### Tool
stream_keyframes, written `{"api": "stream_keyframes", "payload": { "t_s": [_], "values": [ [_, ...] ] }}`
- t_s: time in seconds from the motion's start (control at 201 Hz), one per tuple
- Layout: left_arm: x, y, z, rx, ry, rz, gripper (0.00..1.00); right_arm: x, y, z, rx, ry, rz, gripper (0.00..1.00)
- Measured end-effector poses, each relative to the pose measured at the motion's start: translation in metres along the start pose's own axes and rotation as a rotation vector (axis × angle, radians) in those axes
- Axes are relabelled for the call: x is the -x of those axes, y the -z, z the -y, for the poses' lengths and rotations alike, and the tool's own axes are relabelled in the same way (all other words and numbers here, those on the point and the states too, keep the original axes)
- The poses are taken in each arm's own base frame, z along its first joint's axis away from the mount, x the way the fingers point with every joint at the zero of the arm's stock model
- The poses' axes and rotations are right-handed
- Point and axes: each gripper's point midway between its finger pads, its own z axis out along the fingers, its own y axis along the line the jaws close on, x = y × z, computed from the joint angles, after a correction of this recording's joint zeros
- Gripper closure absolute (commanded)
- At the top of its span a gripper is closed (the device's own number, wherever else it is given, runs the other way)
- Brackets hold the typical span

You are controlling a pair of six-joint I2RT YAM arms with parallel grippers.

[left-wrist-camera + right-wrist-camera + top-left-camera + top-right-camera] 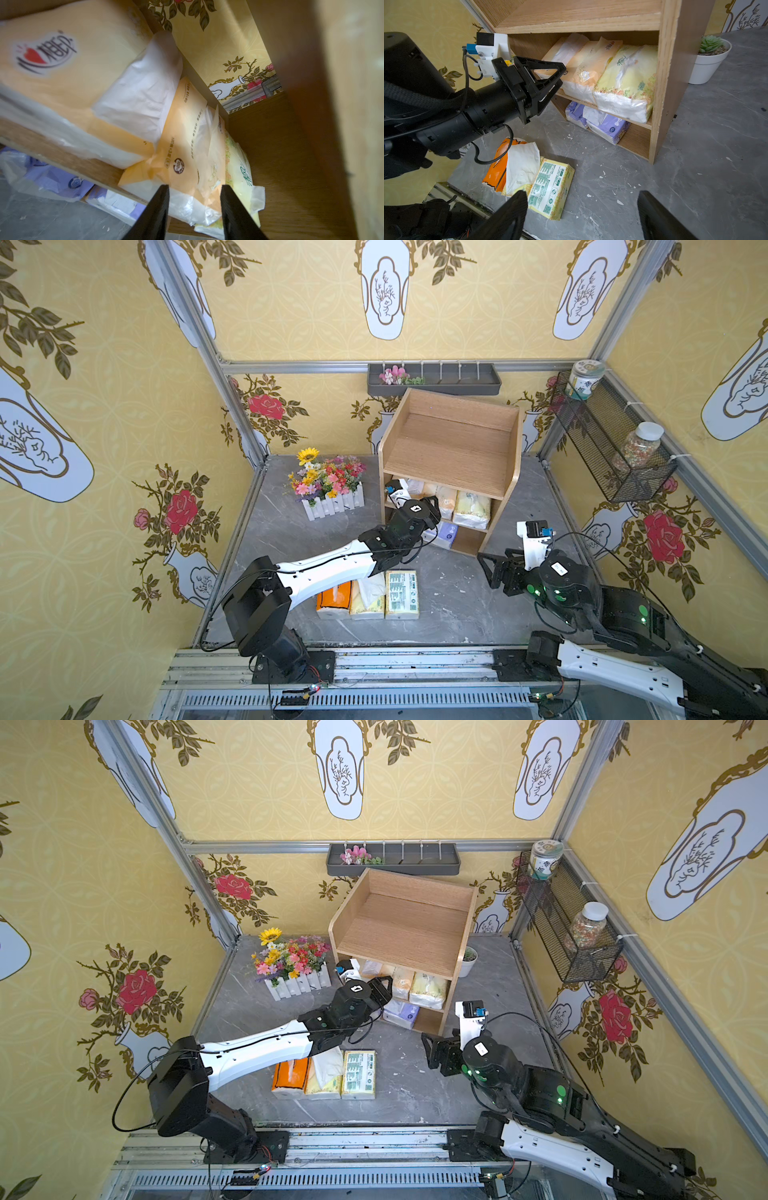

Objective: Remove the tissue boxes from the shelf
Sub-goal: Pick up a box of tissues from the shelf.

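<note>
Grey marble tabletop (457, 605) is carrying the wooden shelf (453, 448). The left gripper (194, 187) is reaching into its middle tier, jaws straddling a cream tissue pack (182, 135); whether they are pinching it I cannot tell. The right gripper (582, 194) is hovering spread wide and empty. Two lavender packs (608, 124) are sitting on the bottom tier, and three other packs (368, 605) are lying on the table.

fig. 1. what stands around me, bystanders only

(a) grey marbled tabletop (457, 605), flecked with white scraps. (b) mixed flowers in a white picket planter (330, 491), at my far left. (c) dark grey wall tray (457, 388) holding pink blossoms (392, 375). (d) black wire basket (590, 435) on my right-hand wall, carrying a print-lidded jar (585, 379) and a white-capped jar (638, 448). (e) succulent in a white pot (708, 62), on the tabletop.
</note>
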Motion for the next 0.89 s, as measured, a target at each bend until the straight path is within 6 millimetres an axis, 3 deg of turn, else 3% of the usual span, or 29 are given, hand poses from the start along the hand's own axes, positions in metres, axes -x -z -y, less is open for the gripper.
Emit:
{"api": "stream_keyframes", "payload": {
  "t_s": [0.259,0.413,0.578,0.762,0.891],
  "values": [
    [-0.002,-0.008,-0.006,0.062,-0.064,0.026,0.43,0.002,0.003,0.002,0.002,-0.012,0.012,0.13],
    [-0.002,-0.014,-0.006,0.077,-0.086,0.036,0.44,0.002,0.003,0.003,-0.003,-0.013,0.017,0.13],
    [-0.001,-0.018,-0.011,0.109,-0.109,0.06,0.52,0.003,0.004,0.005,-0.005,-0.019,0.024,0.13],
    [-0.001,-0.02,-0.017,0.141,-0.138,0.071,0.67,0.003,0.006,0.005,-0.001,-0.023,0.029,0.13],
    [-0.011,-0.025,-0.023,0.152,-0.183,0.016,0.78,0.003,0.006,0.006,-0.002,-0.026,0.03,0.13]
  ]
}}
